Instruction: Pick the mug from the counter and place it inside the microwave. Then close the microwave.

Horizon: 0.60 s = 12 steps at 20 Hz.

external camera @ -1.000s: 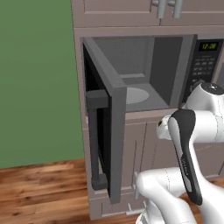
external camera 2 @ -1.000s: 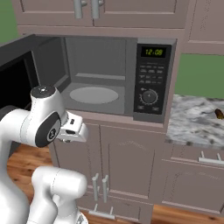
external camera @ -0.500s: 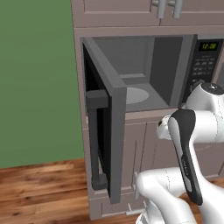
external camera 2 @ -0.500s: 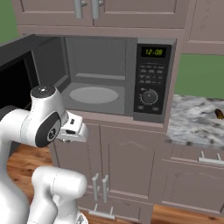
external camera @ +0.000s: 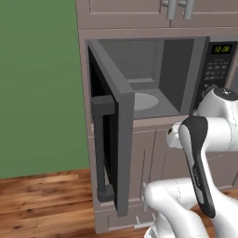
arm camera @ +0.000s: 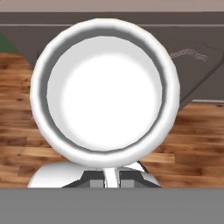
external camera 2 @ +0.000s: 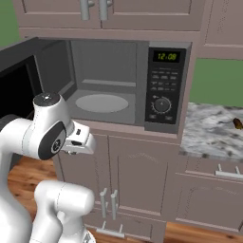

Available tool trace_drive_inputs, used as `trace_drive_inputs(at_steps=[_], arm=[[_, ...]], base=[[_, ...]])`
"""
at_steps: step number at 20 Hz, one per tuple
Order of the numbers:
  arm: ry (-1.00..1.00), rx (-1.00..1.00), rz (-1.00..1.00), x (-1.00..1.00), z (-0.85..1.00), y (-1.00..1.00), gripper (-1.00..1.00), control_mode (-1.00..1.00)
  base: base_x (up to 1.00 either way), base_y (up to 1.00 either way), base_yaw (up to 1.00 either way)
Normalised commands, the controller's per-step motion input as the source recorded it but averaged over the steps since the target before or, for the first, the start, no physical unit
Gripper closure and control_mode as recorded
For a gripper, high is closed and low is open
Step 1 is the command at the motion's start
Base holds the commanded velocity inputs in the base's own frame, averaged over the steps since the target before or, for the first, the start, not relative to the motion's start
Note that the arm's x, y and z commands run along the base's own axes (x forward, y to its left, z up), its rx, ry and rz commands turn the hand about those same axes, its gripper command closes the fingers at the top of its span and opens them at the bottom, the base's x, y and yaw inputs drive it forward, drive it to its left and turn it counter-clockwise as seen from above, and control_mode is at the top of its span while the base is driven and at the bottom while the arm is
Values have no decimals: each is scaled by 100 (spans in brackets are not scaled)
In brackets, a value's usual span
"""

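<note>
The microwave (external camera 2: 118,90) stood with its door (external camera: 114,153) wide open, and its green clock (external camera 2: 166,56) read 12:08. The white mug (arm camera: 105,92) sat right above the gripper (arm camera: 111,179), with wood floor (arm camera: 17,127) behind it. I could not tell if the jaws pinched it.

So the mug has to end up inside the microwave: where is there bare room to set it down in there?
The microwave cavity looks bare: its pale round turntable, bordered by the grey back and side walls, holds nothing. The door stands swung wide at the left, so the front opening is free. The mug sits at the pincer in the hand view.
</note>
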Motion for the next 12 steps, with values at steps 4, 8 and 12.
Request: trace_drive_inputs(at_steps=[4, 8, 12], arm=[[-1, 0, 0, 11, 0, -1, 100, -100], [0, 0, 1, 38, 16, -6, 100, -100], [-2, 0, 0, 46, 35, 3, 100, -100]], base=[[0, 0, 0], [0, 0, 0], [0, 0, 0]])
